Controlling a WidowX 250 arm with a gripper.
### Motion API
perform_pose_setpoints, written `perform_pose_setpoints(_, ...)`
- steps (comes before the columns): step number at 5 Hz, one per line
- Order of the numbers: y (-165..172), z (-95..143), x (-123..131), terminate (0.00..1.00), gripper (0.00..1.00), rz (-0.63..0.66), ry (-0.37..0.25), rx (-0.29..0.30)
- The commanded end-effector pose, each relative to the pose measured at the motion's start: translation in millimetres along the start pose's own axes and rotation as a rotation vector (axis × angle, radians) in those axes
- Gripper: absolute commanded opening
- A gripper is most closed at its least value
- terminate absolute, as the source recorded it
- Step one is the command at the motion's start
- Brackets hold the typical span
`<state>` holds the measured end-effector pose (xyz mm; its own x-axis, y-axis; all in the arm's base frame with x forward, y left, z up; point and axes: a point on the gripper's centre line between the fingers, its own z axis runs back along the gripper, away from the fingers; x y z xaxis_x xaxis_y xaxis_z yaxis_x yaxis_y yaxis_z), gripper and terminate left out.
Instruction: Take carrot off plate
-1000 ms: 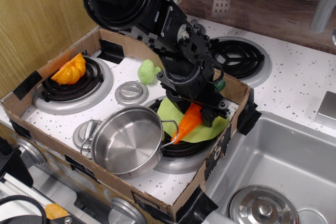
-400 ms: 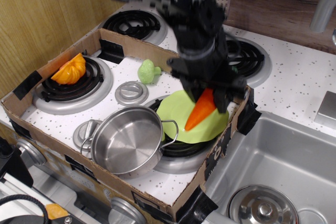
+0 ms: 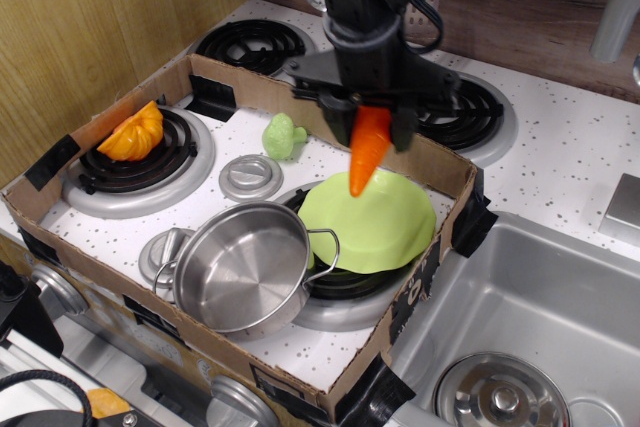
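We see the black tool (image 3: pixel 372 117) clamped on the thick upper end of the long, tapered, bright-orange plastic toy carrot (image 3: pixel 366 152), which hangs point-down in the air, its tip clear of the round lime-green plastic plate (image 3: pixel 372 223) below. The plate lies bare on the front right burner, inside the shallow brown cardboard tray (image 3: pixel 100 262) that sits on the white speckled stove top (image 3: pixel 560 177). Touching the plate's left edge stands the shiny steel pot (image 3: pixel 243 269), open and with nothing inside it. Behind the pot we find a small round grey stove knob (image 3: pixel 250 177) and, just beyond it, a small pale-green lumpy toy vegetable (image 3: pixel 284 136). On the left burner rests a ridged orange wedge-shaped toy fruit piece (image 3: pixel 136 132). To the right, the steel sink (image 3: pixel 540 317) lies well apart from the carrot.
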<state>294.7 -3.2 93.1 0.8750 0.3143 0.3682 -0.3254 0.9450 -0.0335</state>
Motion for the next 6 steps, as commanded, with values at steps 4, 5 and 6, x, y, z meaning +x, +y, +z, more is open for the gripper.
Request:
perform_pose_setpoints(4, 117, 18, -39, 0.0, 0.0, 0.772, 0.067, 0.507)
perform_pose_setpoints(5, 139, 1, -55, 0.0, 0.0, 0.873, 0.051, 0.488)
perform_pose_setpoints(6, 156, -3, -63, 0.0, 0.0, 0.947, 0.049, 0.488)
